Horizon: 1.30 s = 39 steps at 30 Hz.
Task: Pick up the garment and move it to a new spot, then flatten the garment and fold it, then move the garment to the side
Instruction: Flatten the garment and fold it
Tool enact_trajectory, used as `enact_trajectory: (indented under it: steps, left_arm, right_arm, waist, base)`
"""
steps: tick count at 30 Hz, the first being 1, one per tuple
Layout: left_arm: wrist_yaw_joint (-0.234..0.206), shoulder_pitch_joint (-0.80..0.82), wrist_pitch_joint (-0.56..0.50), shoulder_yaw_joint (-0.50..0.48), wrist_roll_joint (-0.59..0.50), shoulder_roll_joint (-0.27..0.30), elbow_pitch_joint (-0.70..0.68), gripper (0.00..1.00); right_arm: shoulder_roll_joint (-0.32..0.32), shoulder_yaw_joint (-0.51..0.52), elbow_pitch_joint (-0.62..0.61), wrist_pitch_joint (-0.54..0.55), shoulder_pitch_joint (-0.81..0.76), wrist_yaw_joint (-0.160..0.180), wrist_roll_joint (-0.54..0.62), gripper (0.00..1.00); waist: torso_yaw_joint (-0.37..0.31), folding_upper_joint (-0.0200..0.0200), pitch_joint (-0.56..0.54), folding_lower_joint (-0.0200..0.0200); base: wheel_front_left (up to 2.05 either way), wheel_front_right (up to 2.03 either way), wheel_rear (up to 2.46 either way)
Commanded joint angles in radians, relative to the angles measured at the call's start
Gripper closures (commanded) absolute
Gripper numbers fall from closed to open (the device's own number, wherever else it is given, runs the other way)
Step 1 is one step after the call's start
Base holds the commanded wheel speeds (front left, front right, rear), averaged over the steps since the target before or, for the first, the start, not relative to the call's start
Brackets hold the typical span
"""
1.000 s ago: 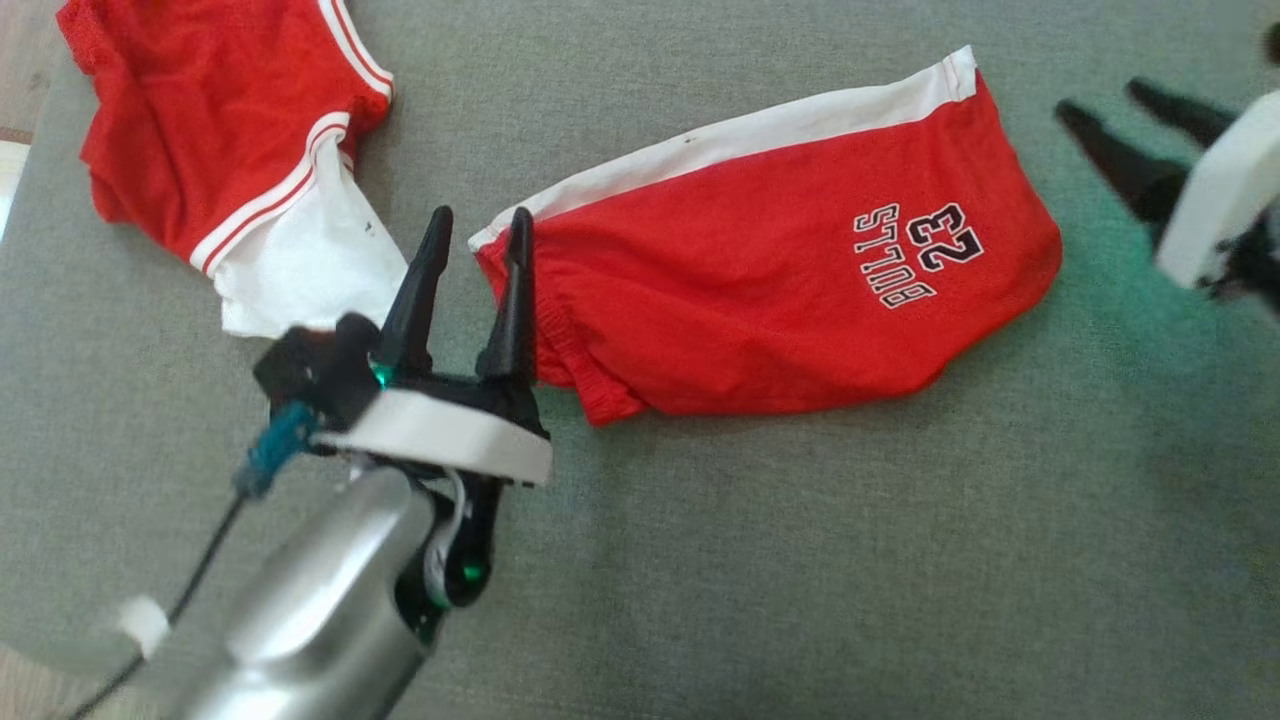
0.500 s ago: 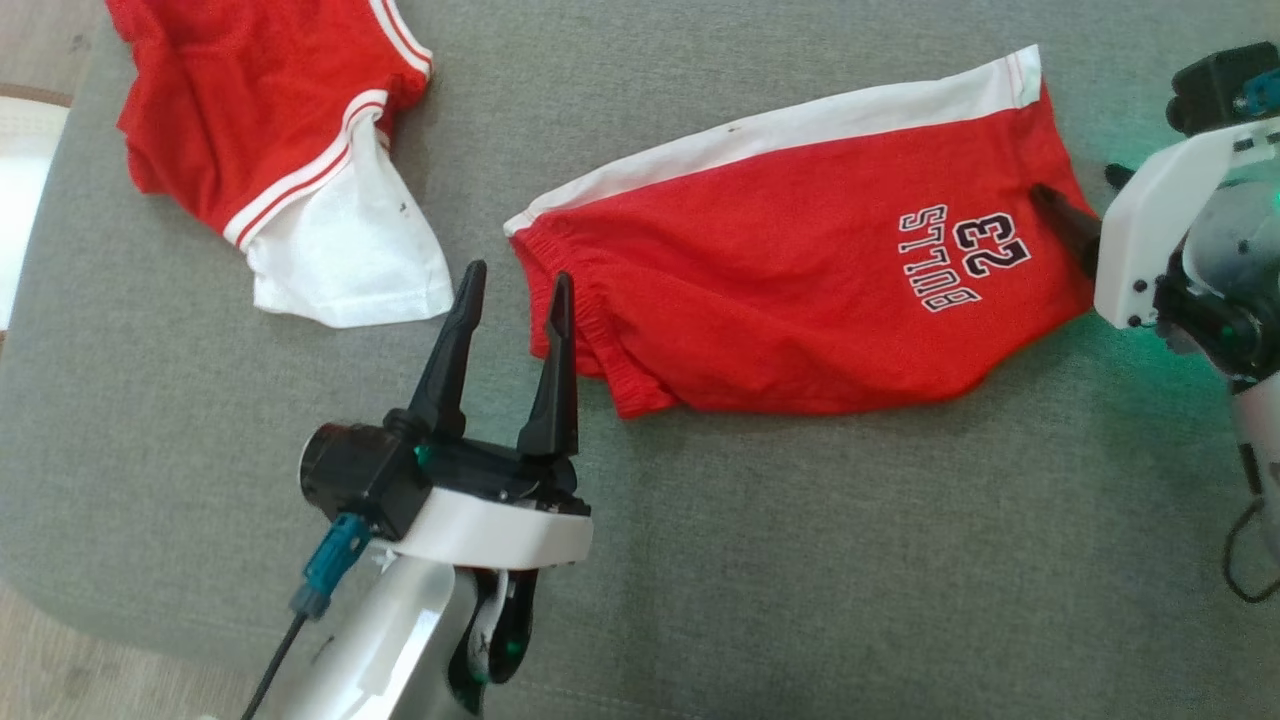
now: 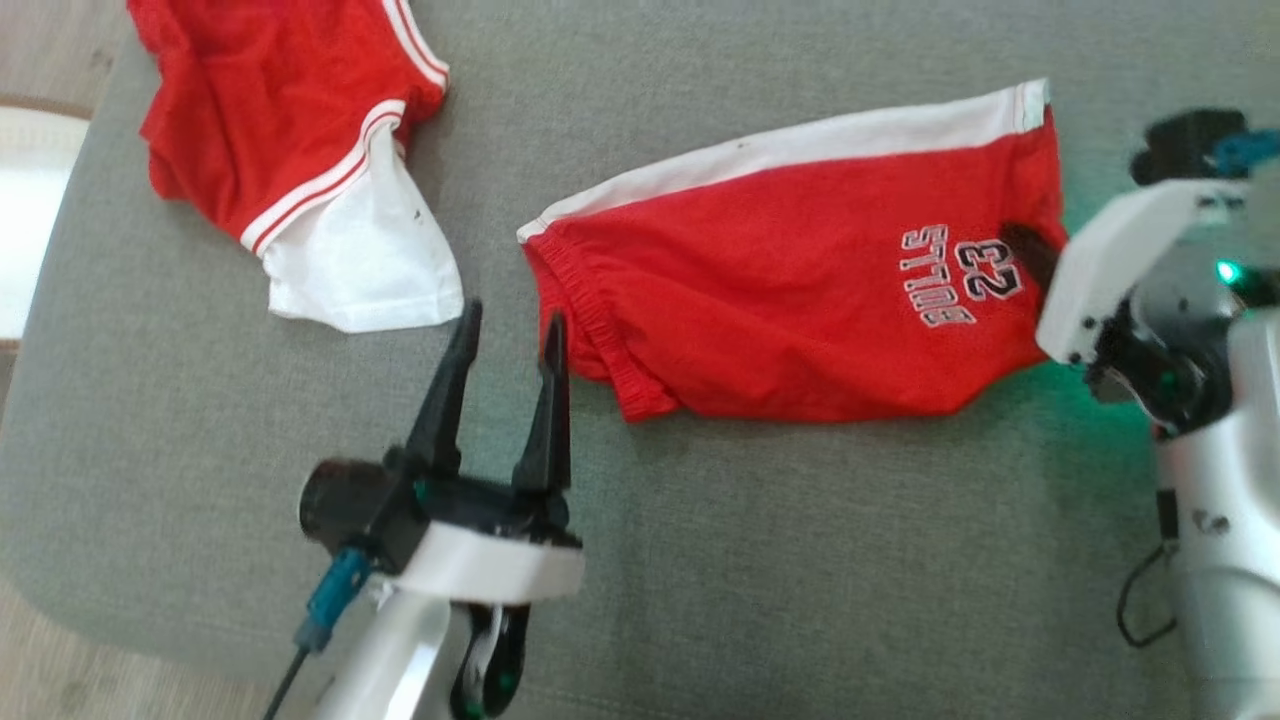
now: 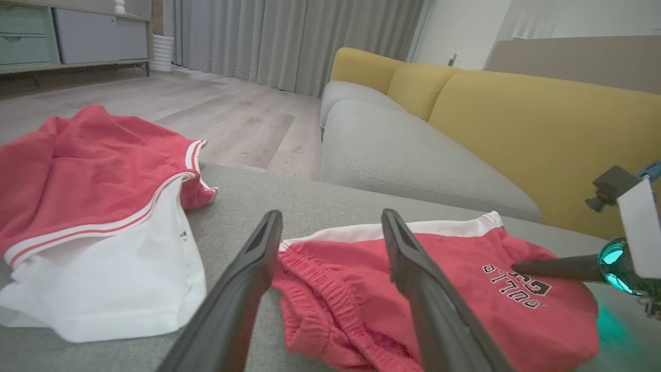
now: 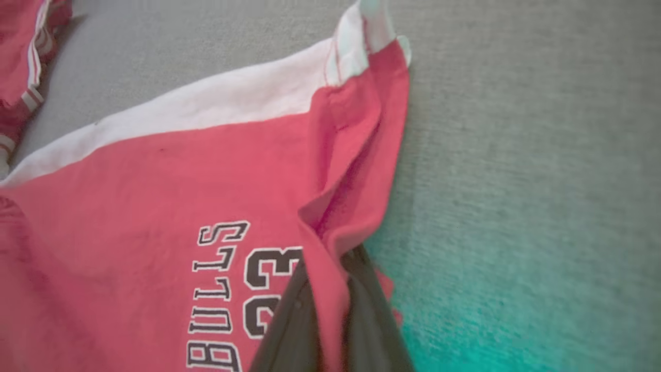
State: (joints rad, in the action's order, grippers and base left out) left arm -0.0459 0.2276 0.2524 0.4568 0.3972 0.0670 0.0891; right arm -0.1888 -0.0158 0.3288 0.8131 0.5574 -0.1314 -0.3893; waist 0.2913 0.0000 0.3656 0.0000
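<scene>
red shorts (image 3: 780,310): white side stripe along far edge, "BULLS 23" print near right end. Lying mostly flat on grey cushion (image 3: 800,560), elastic waistband at left, right hem bunched into a raised fold.

Right gripper (image 5: 330,289) tips hidden in shorts (image 5: 155,170) fold.

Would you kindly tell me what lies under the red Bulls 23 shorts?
The grey fabric cushion lies beneath the red shorts. At their hem, the right end effector pinches a fold. Anything else beneath the cloth is covered.
</scene>
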Motion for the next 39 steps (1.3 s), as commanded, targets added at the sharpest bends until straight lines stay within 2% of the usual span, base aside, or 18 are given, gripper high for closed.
enact_trajectory:
  steps: [1, 5, 9, 15, 20, 24, 27, 29, 30, 33, 35, 39]
  left_arm:
    - [0.015, -0.028, 0.009, -0.04, -0.016, 0.0, -0.028, 0.0]
    - [0.042, -0.1, 0.009, -0.064, -0.055, -0.002, -0.028, 0.0]
    - [0.062, -0.171, 0.009, -0.095, -0.084, -0.003, -0.033, 0.0]
    - [0.093, -0.216, 0.009, -0.114, -0.125, -0.002, -0.02, 0.0]
    - [0.102, -0.226, 0.009, -0.123, -0.138, -0.006, -0.013, 0.0]
    - [0.106, -0.229, 0.009, -0.123, -0.139, -0.011, -0.006, 0.0]
    - [0.108, -0.228, 0.009, -0.115, -0.133, -0.013, 0.007, 0.0]
    - [0.108, -0.221, 0.009, -0.107, -0.131, -0.015, 0.016, 0.0]
    - [0.108, -0.207, 0.009, -0.093, -0.125, -0.016, 0.028, 0.0]
    - [0.098, -0.199, 0.009, -0.083, -0.11, -0.016, 0.036, 0.0]
    - [0.091, -0.196, 0.009, -0.077, -0.101, -0.016, 0.039, 0.0]
    - [0.08, -0.199, 0.009, -0.075, -0.091, -0.017, 0.043, 0.0]
  right_arm:
    - [0.012, 0.023, -0.034, -0.013, -0.027, 0.001, -0.009, 1.0]
    - [0.01, 0.122, -0.061, -0.035, -0.08, 0.001, -0.04, 1.0]
    - [-0.024, 0.218, -0.096, -0.029, -0.139, 0.001, -0.07, 1.0]
    - [-0.089, 0.395, -0.111, -0.036, -0.201, 0.001, -0.03, 1.0]
    - [-0.107, 0.45, -0.132, -0.03, -0.18, 0.001, -0.014, 1.0]
    - [-0.081, 0.378, -0.184, -0.012, -0.136, 0.001, -0.009, 1.0]
    - [-0.024, 0.273, -0.21, 0.009, -0.091, 0.001, 0.01, 1.0]
    - [0.027, 0.194, -0.213, 0.017, -0.065, 0.001, 0.03, 1.0]
    - [0.084, 0.06, -0.195, 0.02, -0.048, 0.001, 0.039, 1.0]
    - [0.111, -0.045, -0.156, 0.01, -0.048, 0.001, 0.041, 1.0]
    - [0.12, -0.082, -0.129, -0.008, -0.049, 0.001, 0.048, 0.89]
    - [0.127, -0.118, -0.082, -0.048, -0.052, 0.001, 0.056, 0.83]
  waist:
    - [-0.02, 0.0, -0.024, 0.0]
    - [-0.061, 0.0, -0.078, 0.0]
    - [-0.099, 0.0, -0.122, 0.0]
    - [-0.109, 0.0, -0.158, 0.0]
    - [-0.109, 0.0, -0.162, 0.0]
    - [-0.111, 0.0, -0.158, 0.0]
    - [-0.115, 0.0, -0.154, 0.0]
    - [-0.113, 0.0, -0.151, 0.0]
    - [-0.1, 0.0, -0.15, 0.0]
    - [-0.083, 0.0, -0.154, 0.0]
    - [-0.07, 0.0, -0.157, 0.0]
    - [-0.055, 0.0, -0.16, 0.0]
  base:
    - [0.0, 0.0, 0.0]
    - [0.0, 0.0, 0.0]
    - [0.0, 0.0, 0.0]
    - [0.0, 0.0, 0.0]
    - [0.0, 0.0, 0.0]
    - [0.0, 0.0, 0.0]
    - [0.0, 0.0, 0.0]
    - [0.0, 0.0, 0.0]
    - [0.0, 0.0, 0.0]
    - [0.0, 0.0, 0.0]
    - [0.0, 0.0, 0.0]
    - [0.0, 0.0, 0.0]
